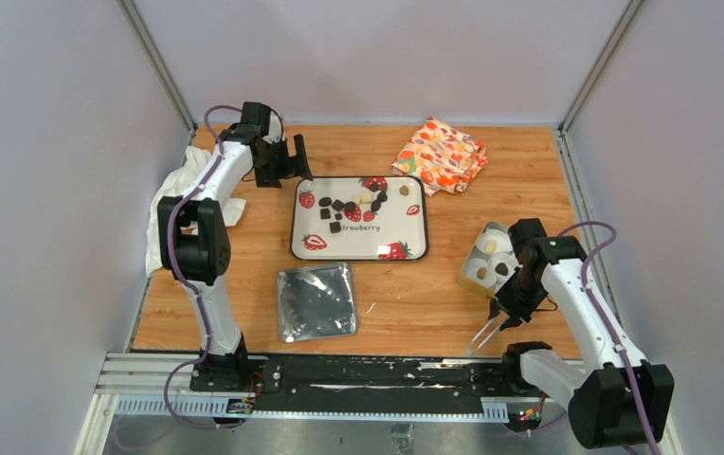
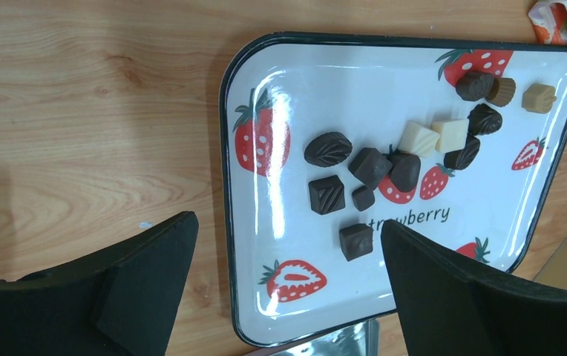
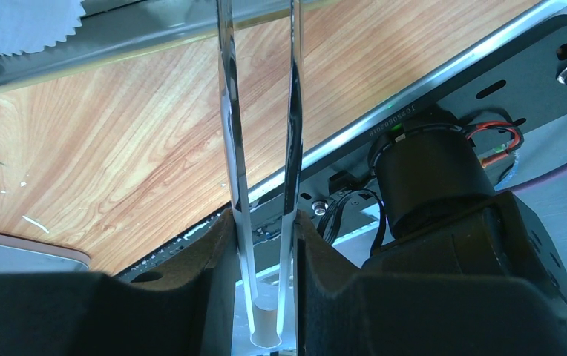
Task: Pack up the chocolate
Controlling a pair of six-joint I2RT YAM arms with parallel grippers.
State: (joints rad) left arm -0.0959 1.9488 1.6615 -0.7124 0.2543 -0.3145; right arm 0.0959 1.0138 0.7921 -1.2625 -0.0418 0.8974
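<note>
The chocolate is lying in a loose cluster on the strawberry tray at the far middle of the desk. Dark pieces are bunching near the centre, with two cream ones and a couple of tan ones off to one side. Sitting spread out like that, each piece is offering room to be picked one at a time.

I am holding my left hand above the tray's far-left corner, fingers spread as wide as they go. It is gripping nothing and touching nothing. I judge it is hovering there to watch the pieces or steady the tray.

My right hand is doing the fine work. It is clamping a pair of metal tongs by the arms, just tight enough to hold them, so the two arms are standing apart. I am seeing nothing between them. The tongs are there, I reckon, because the pieces are too small for my bare fingers.

This hand is hanging over the right side of the desk, just beside the box of white paper cups, well apart from the tray.
</note>
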